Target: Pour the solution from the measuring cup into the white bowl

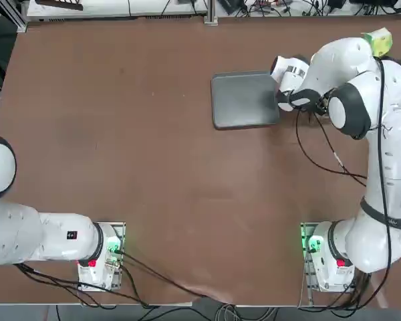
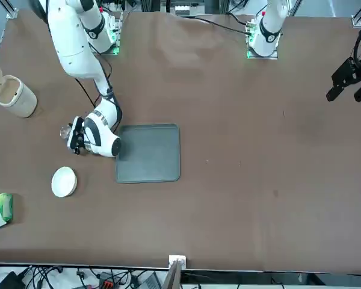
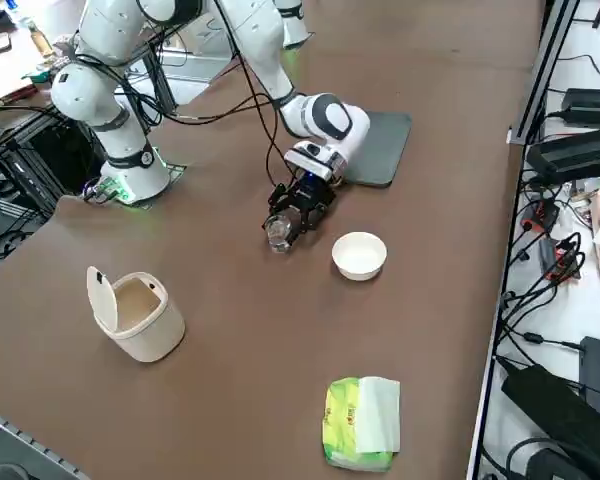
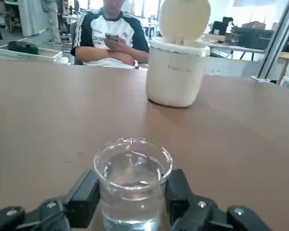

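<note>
The measuring cup [image 4: 132, 180] is a small clear glass holding clear liquid, held upright just above the brown table. My right gripper [image 4: 131, 196] is low at the table and shut on the cup, with a black finger [image 4: 84, 197] pressed against each side. In the side view the measuring cup [image 3: 278, 236] sits at the gripper [image 3: 286, 222] tip, a short way from the white bowl [image 3: 359, 254]. From the front, the cup [image 2: 65, 130] and gripper [image 2: 73, 136] are beyond the white bowl [image 2: 64, 181]. In the top view my arm hides both.
A grey tray [image 2: 148, 153] lies beside my wrist. A white cylindrical container [image 3: 135, 310] with its lid flipped up stands past the cup. A yellow-green packet [image 3: 360, 420] lies near the table edge. A seated person [image 4: 111, 41] is beyond the table.
</note>
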Action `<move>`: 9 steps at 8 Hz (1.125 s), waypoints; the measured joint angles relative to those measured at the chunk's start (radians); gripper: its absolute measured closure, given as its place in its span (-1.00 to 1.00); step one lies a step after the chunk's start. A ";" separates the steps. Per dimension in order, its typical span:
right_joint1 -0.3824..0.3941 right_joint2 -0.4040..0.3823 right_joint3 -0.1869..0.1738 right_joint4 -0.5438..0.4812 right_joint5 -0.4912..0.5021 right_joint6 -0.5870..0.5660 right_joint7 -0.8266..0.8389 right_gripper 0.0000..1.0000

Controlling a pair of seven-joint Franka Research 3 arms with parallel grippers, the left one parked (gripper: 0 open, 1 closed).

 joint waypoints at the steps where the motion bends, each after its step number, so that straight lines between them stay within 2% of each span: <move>1: 0.002 -0.022 0.001 0.014 -0.013 -0.004 -0.038 -0.47; 5: 0.004 -0.138 0.005 0.071 -0.028 0.024 -0.226 -0.47; 9: -0.017 -0.140 0.003 0.166 -0.028 0.148 -0.400 -0.47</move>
